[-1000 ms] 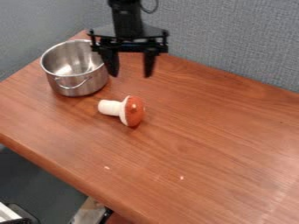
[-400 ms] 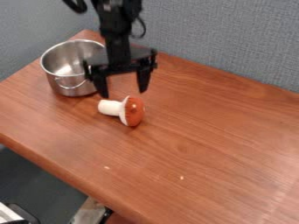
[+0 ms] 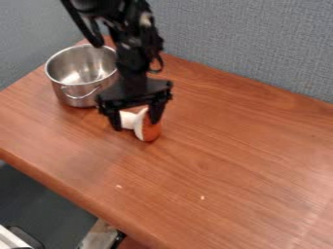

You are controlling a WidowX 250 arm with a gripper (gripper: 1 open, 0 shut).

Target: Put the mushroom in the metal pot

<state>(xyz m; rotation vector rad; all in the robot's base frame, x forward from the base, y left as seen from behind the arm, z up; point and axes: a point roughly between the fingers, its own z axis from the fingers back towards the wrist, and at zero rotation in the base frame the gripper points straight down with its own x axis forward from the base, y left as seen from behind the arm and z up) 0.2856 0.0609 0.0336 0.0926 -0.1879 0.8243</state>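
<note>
Gripper [image 3: 135, 110] spread wide, holding nothing, straddles the toy mushroom [image 3: 140, 124] lying on its side on the wooden tabletop [image 3: 235, 146] near the metal pot [image 3: 81, 75]; mushroom looks light, rigid, roll-prone—pinch across the cream stem.

The gripper [image 3: 135, 110] points down with jaws spread wide, straddling the mushroom [image 3: 142, 124] lying on the wooden table [image 3: 221, 146]. The metal pot [image 3: 80, 76] sits up-left of it.

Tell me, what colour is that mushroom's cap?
Reddish-brown, above a cream-white stem; the mushroom shows in the only camera view.
</note>
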